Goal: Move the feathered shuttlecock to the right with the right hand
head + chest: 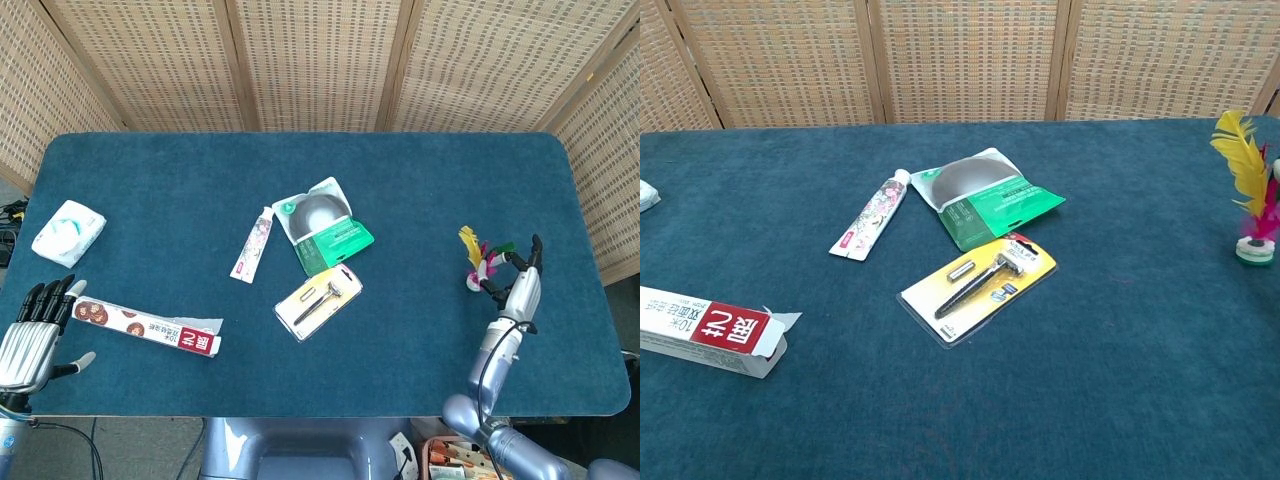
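The shuttlecock (pixel 473 260) stands upright on its base near the right edge of the table (pixel 420 160), feathers up. The right hand (pixel 520 277) sits just beside it, fingertips (pixel 497 262) at the feathers; whether it grips them cannot be told. The left hand (pixel 30 335) rests open at the front left corner, fingers apart, holding nothing, beside a long carton (pixel 150 325).

Both views are evenly and brightly lit, diffuse light from overhead. Only faint, soft shadows are cast on the counter (pixel 420 180). No glare is seen. Focus is sharp throughout. Slight barrel distortion is noted at the head view's 3 and 9 o'clock edges.
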{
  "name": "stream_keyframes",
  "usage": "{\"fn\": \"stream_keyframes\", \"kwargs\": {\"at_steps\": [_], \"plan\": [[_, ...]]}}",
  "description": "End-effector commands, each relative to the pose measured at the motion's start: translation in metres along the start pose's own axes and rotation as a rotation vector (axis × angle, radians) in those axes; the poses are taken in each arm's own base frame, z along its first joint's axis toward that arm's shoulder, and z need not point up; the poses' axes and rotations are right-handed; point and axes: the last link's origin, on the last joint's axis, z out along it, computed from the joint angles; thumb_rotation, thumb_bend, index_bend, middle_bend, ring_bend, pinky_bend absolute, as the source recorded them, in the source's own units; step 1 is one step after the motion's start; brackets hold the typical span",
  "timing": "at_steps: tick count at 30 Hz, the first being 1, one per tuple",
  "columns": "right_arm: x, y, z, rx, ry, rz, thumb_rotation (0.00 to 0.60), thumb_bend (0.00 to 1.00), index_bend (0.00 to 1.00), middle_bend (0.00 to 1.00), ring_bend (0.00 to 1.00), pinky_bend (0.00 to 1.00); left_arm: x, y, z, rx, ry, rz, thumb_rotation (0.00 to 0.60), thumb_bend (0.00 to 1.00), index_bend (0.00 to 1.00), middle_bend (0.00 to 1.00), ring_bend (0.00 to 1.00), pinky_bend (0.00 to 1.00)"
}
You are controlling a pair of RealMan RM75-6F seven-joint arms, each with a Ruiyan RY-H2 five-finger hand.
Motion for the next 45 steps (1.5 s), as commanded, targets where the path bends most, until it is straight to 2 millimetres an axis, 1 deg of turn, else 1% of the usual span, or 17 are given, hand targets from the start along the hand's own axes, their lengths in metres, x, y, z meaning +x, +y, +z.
{"fn": "stream_keyframes", "kwargs": {"at_steps": [1,4,8,14,23,26,31,32,34,39,45], "plan": [[0.005,-0.001,-0.005,0.013,-0.002,0.003,0.600,0.34,0.00,0.00,0.00,0.00,0.000,0.000,0.000,0.001,-0.002,0.000,0.600,0.00,0.00,0.00,0.00,0.00],[0.007,-0.002,-0.007,0.017,-0.002,0.004,0.600,0.32,0.00,0.00,0.00,0.00,0.000,0.000,0.000,0.000,-0.002,0.000,0.600,0.00,0.00,0.00,0.00,0.00],[0.011,-0.003,-0.012,0.030,-0.009,0.007,0.600,0.30,0.00,0.00,0.00,0.00,0.001,0.000,0.000,0.000,0.002,0.000,0.600,0.00,0.00,0.00,0.00,0.00],[0.023,-0.008,-0.024,0.078,-0.009,0.026,0.600,0.30,0.00,0.00,0.00,0.00,0.001,0.000,-0.001,-0.002,0.004,0.001,0.600,0.00,0.00,0.00,0.00,0.00],[0.037,-0.015,-0.033,0.142,-0.009,0.021,0.600,0.30,0.00,0.00,0.00,0.00,0.002,0.000,-0.001,-0.002,0.009,0.000,0.600,0.00,0.00,0.00,0.00,0.00],[0.043,-0.017,-0.036,0.175,-0.033,0.002,0.600,0.30,0.00,0.00,0.00,0.00,0.003,-0.001,-0.001,0.001,0.010,-0.001,0.600,0.00,0.00,0.00,0.00,0.00],[0.063,-0.015,-0.036,0.260,-0.138,-0.178,0.600,0.30,0.00,0.00,0.00,0.00,0.004,-0.002,-0.002,0.007,0.014,0.002,0.600,0.00,0.00,0.00,0.00,0.00],[0.070,-0.014,-0.036,0.282,-0.160,-0.237,0.600,0.30,0.00,0.00,0.00,0.00,0.004,-0.003,-0.002,0.010,0.015,0.004,0.600,0.00,0.00,0.00,0.00,0.00],[0.082,-0.012,-0.035,0.322,-0.171,-0.332,0.600,0.30,0.00,0.00,0.00,0.00,0.004,-0.003,-0.001,0.014,0.016,0.008,0.600,0.00,0.00,0.00,0.00,0.00],[0.107,-0.009,-0.039,0.415,-0.181,-0.448,0.600,0.30,0.00,0.00,0.00,0.00,0.004,-0.003,-0.001,0.022,0.023,0.021,0.600,0.00,0.00,0.00,0.00,0.00],[0.136,0.000,-0.045,0.498,-0.191,-0.638,0.600,0.30,0.00,0.00,0.00,0.00,0.003,-0.002,-0.002,0.023,0.026,0.043,0.600,0.00,0.00,0.00,0.00,0.00]]}}
